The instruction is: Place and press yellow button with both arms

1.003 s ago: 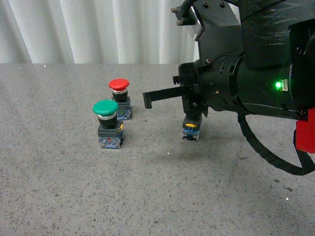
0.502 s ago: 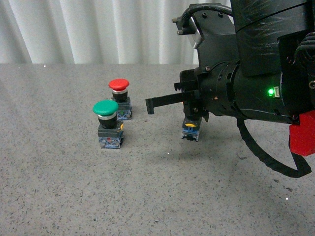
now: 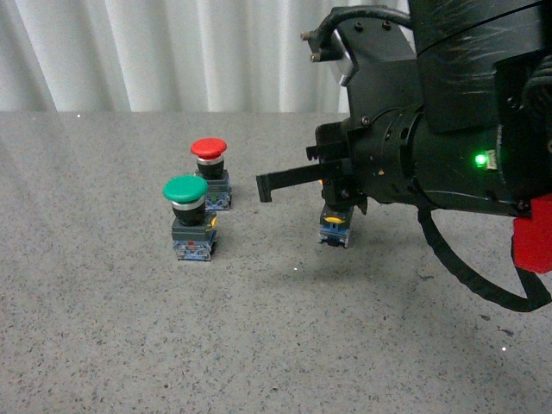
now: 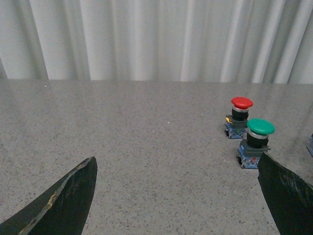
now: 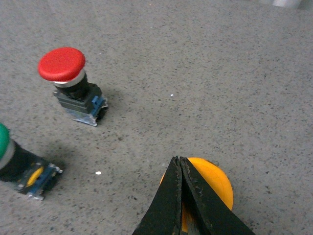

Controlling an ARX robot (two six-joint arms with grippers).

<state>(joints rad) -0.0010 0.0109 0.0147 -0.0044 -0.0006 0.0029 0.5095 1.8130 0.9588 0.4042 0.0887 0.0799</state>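
Observation:
The yellow button [image 3: 335, 226] stands on the table; in the front view only its dark base with yellow and blue bits shows under my right arm. In the right wrist view its yellow cap [image 5: 215, 188] lies right under the shut fingers. My right gripper [image 3: 263, 183] is shut with nothing between the fingers, which reach leftward over and past the cap; whether they touch it I cannot tell. My left gripper [image 4: 178, 196] is open and empty low over bare table, well away from the buttons, and is out of the front view.
A green-capped button [image 3: 186, 207] and a red-capped button [image 3: 210, 164] stand close together left of the yellow one; both show in the left wrist view, green [image 4: 259, 132], red [image 4: 241, 107]. Grey speckled table [image 3: 129, 328], white curtain [image 3: 172, 52] behind.
My right arm has shifted slightly to the right over the yellow button, then held still. The buttons have not moved.

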